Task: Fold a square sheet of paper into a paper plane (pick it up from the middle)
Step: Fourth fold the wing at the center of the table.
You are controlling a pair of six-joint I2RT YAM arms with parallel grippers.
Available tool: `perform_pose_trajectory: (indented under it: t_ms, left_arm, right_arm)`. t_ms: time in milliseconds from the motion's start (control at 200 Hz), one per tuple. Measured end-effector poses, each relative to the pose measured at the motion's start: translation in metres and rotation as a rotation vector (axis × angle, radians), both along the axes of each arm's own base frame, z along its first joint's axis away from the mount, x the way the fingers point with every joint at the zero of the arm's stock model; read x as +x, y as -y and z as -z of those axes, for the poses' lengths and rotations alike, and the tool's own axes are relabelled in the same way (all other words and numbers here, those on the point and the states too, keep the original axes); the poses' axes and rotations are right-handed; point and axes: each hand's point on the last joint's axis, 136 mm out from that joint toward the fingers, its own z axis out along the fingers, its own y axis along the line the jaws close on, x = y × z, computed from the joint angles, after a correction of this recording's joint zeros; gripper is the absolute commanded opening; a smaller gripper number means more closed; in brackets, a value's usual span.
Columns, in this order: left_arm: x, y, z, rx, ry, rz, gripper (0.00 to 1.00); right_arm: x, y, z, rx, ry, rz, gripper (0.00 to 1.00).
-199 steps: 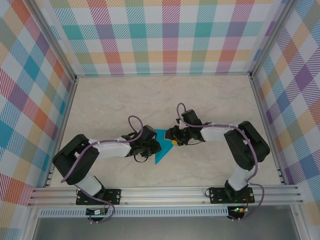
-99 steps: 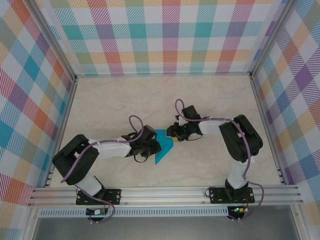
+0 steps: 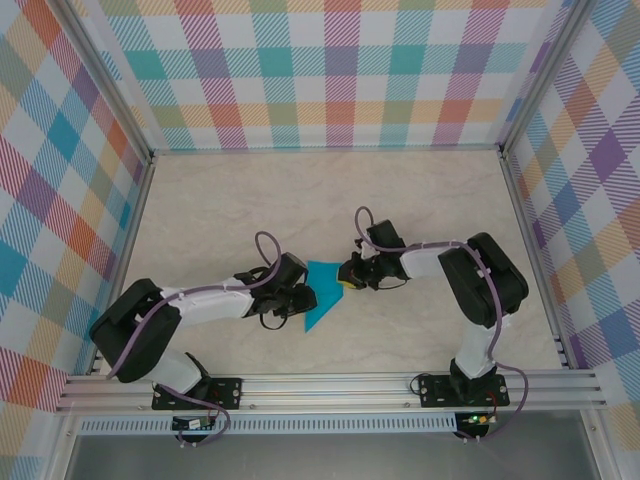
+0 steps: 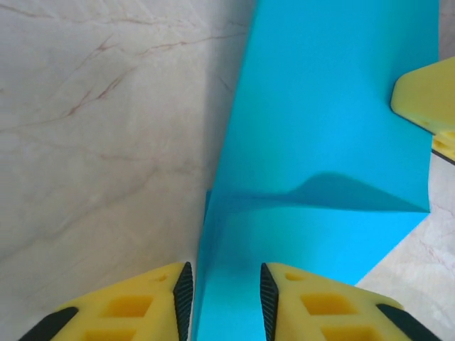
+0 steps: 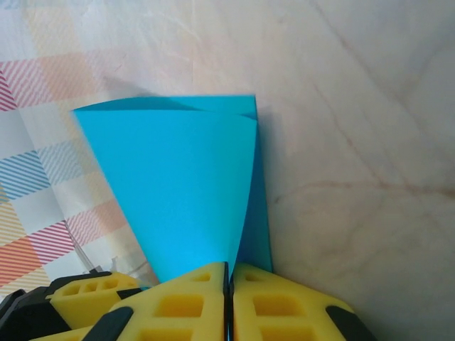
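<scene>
**Item: sheet of paper (image 3: pixel 320 292), teal-blue, part-folded.** It lies between my two grippers, with one flap raised off the table (image 3: pixel 250 200). A second ago it already lay narrow and slanted; now I see it slightly further left.

**Item: right gripper (image 5: pixel 227 273).** It has closed within the last second. The pads are pressed together on the near edge of the sheet, which fans away ahead of the fingertips (image 5: pixel 188 298). From above, it (image 3: pixel 345 277) sits at the sheet's right edge.

**Item: left gripper (image 4: pixel 226 291).** It has eased from a tighter hold. The pads stand part open with the sheet (image 4: pixel 334 106) running through the gap, and I see no pinch. The right gripper's yellow tip shows at the far right of these fingers.

**Reading:** I judge that the hold has passed from left to right. The next crease depends on that right pinch keeping the layers aligned.
</scene>
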Motion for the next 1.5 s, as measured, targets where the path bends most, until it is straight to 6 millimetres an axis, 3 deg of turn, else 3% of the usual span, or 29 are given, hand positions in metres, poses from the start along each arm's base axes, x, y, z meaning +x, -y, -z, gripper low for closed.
perform_pose_trajectory:
  t_ms: [120, 260, 385, 595, 855, 1125, 1505]
  left_arm:
    - [-0.002, -0.002, -0.024, -0.027, 0.051, 0.026, 0.51]
    - [-0.005, -0.005, -0.060, -0.068, 0.146, 0.037, 0.55]
    - [-0.015, -0.002, -0.075, -0.066, 0.209, 0.069, 0.57]
    - [-0.041, 0.017, -0.052, 0.112, 0.231, 0.190, 0.58]
    - [-0.042, 0.044, -0.026, 0.406, 0.304, 0.262, 0.59]
    - [-0.034, 0.034, -0.014, 0.573, 0.342, 0.223, 0.56]
    - [-0.036, 0.025, -0.005, 0.581, 0.329, 0.157, 0.44]
  right_arm:
    - [-0.009, -0.004, -0.005, 0.008, -0.003, 0.005, 0.16]
    - [-0.011, -0.007, -0.009, 0.016, -0.002, 0.004, 0.22]
    - [-0.012, -0.007, -0.009, 0.016, -0.009, 0.001, 0.24]
    - [-0.008, -0.011, -0.016, 0.024, -0.005, -0.006, 0.26]
    - [-0.003, -0.018, -0.029, 0.051, 0.005, -0.022, 0.26]
    - [-0.001, -0.021, -0.034, 0.057, 0.001, -0.027, 0.27]
    - [0.000, -0.021, -0.035, 0.058, 0.002, -0.027, 0.26]
